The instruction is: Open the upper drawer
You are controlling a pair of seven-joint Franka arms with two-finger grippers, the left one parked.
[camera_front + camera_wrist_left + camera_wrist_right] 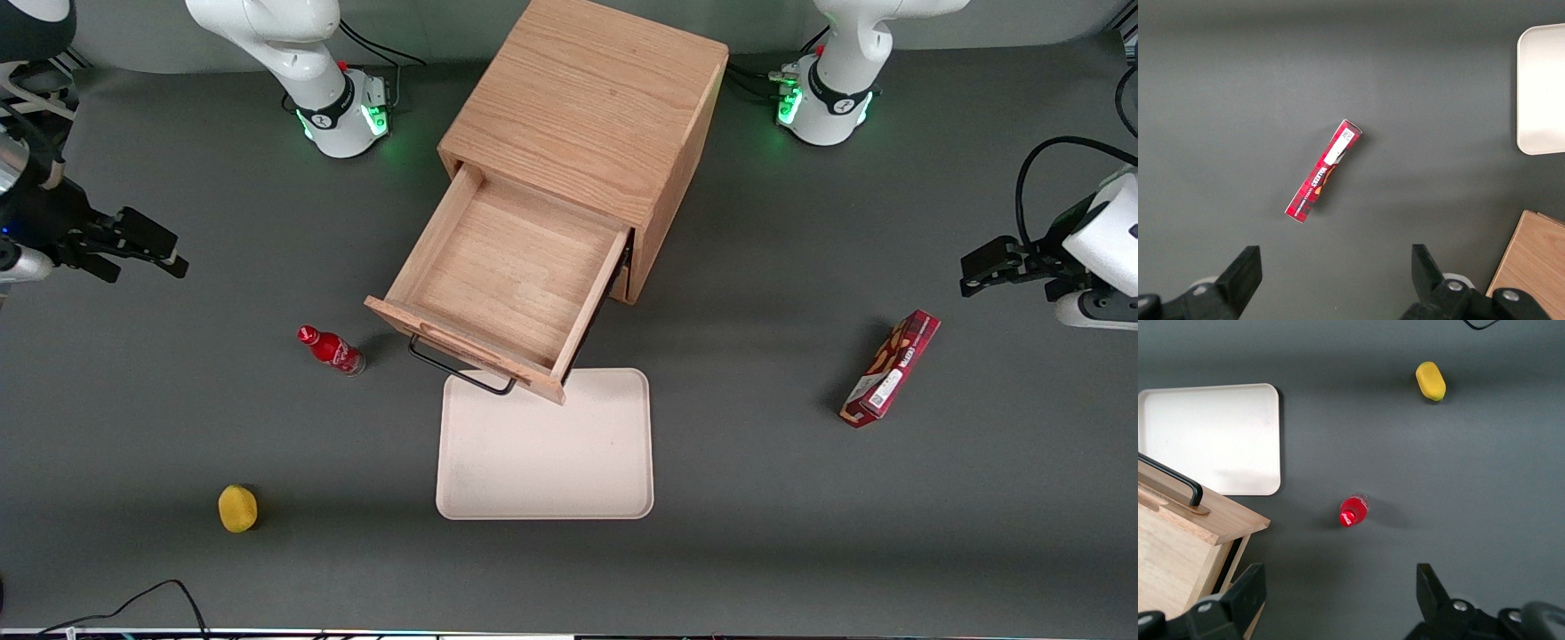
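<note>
Pincer [142, 244] of the working arm is hanging above the counter [800, 533] at its own end, fingers [1245, 593] spread wide and gripping nothing. Below it, near but apart, a red bottle [1353, 511] is standing upright. Past the bottle, toward the parked arm's end, the upper drawer [507, 267] is sitting pulled well out of the oak cabinet [596, 107], its inside bare, its black wire handle [458, 366] overhanging a white tray [547, 462]. Nearer the front camera than the pincer, a yellow object [237, 508] is lying alone.
</note>
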